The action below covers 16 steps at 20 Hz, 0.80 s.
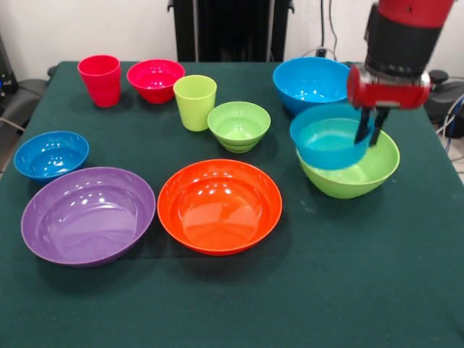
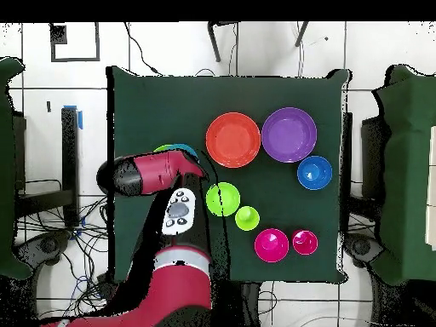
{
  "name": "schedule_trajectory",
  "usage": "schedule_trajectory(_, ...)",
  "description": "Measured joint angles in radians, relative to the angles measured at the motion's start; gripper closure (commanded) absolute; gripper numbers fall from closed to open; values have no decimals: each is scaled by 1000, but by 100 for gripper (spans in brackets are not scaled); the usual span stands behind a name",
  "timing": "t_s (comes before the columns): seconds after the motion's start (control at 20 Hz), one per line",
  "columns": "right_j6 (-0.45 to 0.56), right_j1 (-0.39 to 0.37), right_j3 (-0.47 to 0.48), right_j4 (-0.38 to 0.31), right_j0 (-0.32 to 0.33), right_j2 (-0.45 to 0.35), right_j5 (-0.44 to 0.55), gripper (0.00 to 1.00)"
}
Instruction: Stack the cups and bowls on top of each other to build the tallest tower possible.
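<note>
Bowl (image 1: 328, 138) held above another bowl (image 1: 359, 174), tumbler (image 1: 194, 101) beside ribbed bowl (image 1: 238, 125)

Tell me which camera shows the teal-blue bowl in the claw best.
The front view. There the teal-blue bowl shows whole, tilted, over the big lime-green bowl, with the claw closed on its rim. In the overhead view the arm covers nearly all of it; only a sliver of its rim shows.
</note>
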<state>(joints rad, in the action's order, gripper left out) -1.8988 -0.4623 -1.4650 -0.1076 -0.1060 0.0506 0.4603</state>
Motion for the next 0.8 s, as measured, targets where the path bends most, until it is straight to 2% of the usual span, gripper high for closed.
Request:
schedule_trajectory(0.1, -3, 38, 43, 5, 1, 0, 0, 100)
schedule_trajectory(0.15, -3, 84, 90, 7, 1, 0, 0, 100)
schedule_trajectory(0.3, -3, 129, 141, 9, -1, 2, 6, 100)
schedule_trajectory(0.65, -3, 195, 283, 11, -28, 26, 66, 100)
schedule_trajectory(0.8, -3, 204, 306, 14, -32, 29, 95, 100)
